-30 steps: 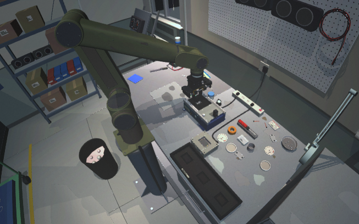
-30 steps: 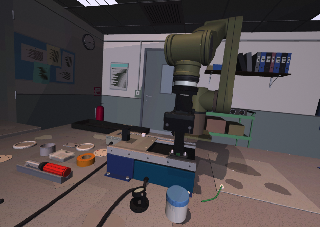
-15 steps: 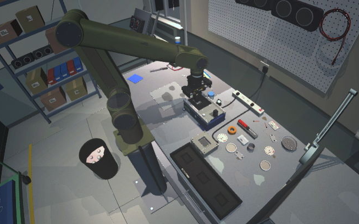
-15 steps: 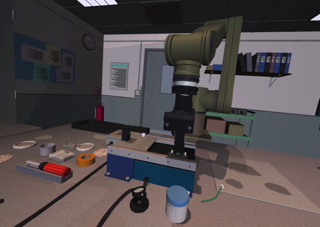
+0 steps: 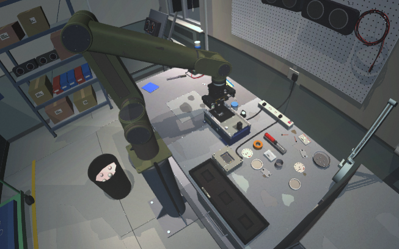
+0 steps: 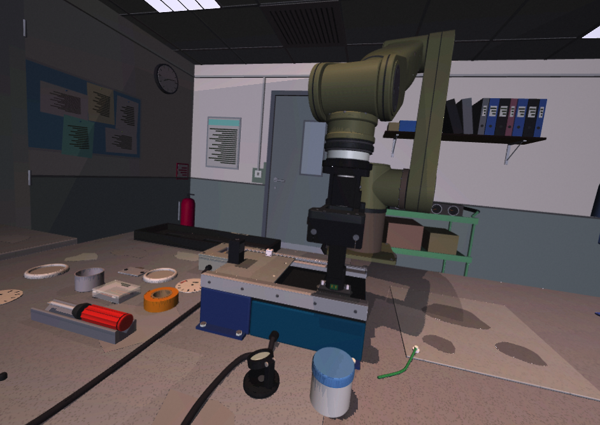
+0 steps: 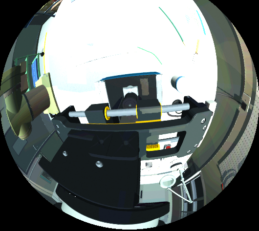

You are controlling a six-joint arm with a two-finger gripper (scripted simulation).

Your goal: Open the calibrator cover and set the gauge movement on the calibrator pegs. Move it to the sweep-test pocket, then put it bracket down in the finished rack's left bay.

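Observation:
The calibrator's sliding cover [image 6: 252, 267] is pushed back toward its black knob [image 6: 236, 249], leaving the dark bay of the blue calibrator [image 5: 227, 122] open at the other end. My gripper [image 6: 334, 285] reaches straight down into that bay, and I have the gauge movement [image 7: 129, 102] clamped between my fingers; it is a small dark body with a round barrel. The sweep-test pocket [image 5: 227, 158] is a square grey fixture nearer the table's front. The finished rack [image 5: 228, 199] is a long black tray along the front edge.
A blue-lidded jar [image 6: 332, 381] stands just behind the calibrator, beside a small black stand [image 6: 261, 370] and a black cable. Dials, rings, an orange tape roll [image 6: 161, 299] and a red-handled tool [image 6: 99, 316] lie scattered to one side. A power strip [image 5: 275, 113] lies behind.

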